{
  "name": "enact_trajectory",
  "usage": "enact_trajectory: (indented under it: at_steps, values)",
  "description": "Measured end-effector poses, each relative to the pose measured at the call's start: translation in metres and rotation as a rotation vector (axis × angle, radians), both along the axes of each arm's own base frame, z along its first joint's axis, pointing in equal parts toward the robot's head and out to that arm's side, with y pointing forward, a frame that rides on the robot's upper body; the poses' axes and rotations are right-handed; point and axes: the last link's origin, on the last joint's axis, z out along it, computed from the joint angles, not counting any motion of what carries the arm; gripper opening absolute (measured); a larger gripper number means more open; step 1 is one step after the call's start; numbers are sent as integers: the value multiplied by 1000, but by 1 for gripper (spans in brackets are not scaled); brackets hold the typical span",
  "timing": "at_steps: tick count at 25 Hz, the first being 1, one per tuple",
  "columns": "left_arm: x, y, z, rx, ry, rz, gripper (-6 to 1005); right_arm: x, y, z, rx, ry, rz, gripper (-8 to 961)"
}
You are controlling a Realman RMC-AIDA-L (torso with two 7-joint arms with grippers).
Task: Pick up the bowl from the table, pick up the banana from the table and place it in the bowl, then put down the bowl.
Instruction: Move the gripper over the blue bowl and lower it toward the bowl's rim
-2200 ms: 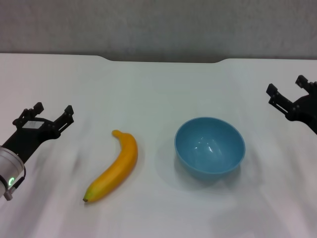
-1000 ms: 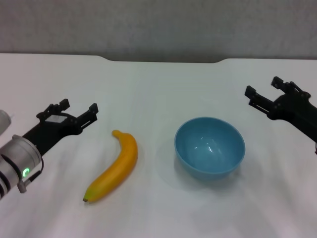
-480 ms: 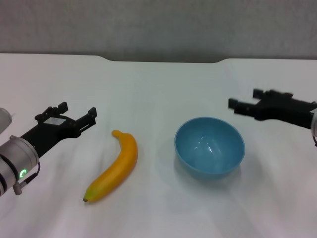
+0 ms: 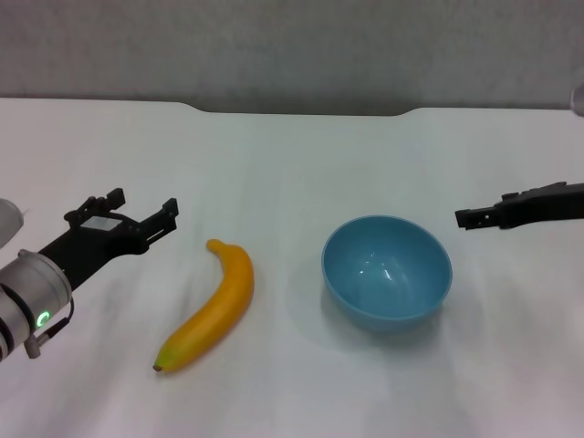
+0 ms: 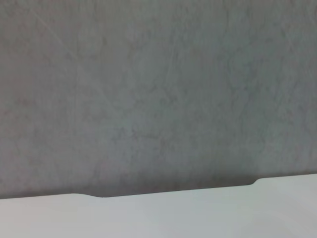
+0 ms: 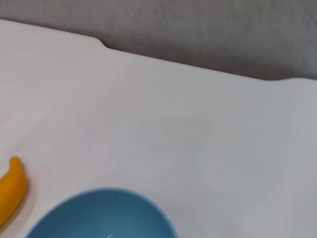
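The light-blue bowl (image 4: 386, 270) stands upright and empty on the white table (image 4: 292, 164), right of centre. The yellow banana (image 4: 214, 306) lies on the table to its left, dark tip toward the front. My left gripper (image 4: 144, 203) is open and empty, hovering just left of the banana's far end. My right gripper (image 4: 467, 219) shows edge-on, just right of the bowl's rim and apart from it. The right wrist view shows the bowl's rim (image 6: 99, 196) and the banana's far end (image 6: 11, 191). The left wrist view shows neither object.
The table's dark notched back edge (image 4: 301, 111) runs along the far side, with a grey wall (image 4: 292, 46) behind it. The left wrist view shows only that wall (image 5: 158, 89) and a strip of tabletop (image 5: 198, 213).
My right gripper swung in from the far right toward the bowl, turned edge-on and sank to rim height. My left gripper moved in toward the banana, then held still.
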Motion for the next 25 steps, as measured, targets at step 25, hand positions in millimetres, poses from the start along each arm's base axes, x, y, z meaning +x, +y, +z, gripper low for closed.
enact_trajectory:
  at_steps: [25]
  values:
    - [3,3,-1,-2,-3,-6,891,-6,16,-41,-143,-20,-138,895]
